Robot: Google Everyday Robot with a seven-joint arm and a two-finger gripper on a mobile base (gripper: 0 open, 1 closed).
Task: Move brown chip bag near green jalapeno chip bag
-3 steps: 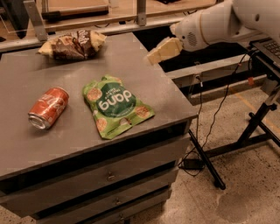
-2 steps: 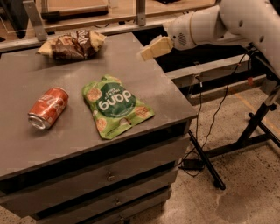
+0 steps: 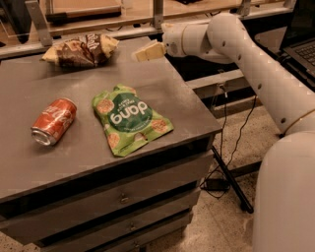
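The brown chip bag lies crumpled at the far left of the grey table top. The green jalapeno chip bag lies flat near the middle front of the table. My gripper reaches in from the right on a white arm and hovers above the far edge of the table, a short way right of the brown bag and apart from it. It holds nothing that I can see.
A red soda can lies on its side left of the green bag. Drawers sit under the table top. A rail and shelf run behind the table. Cables and a black stand leg lie on the floor at right.
My gripper and arm have moved left along the far edge of the table, closer to the brown chip bag. The bags and can have not moved.
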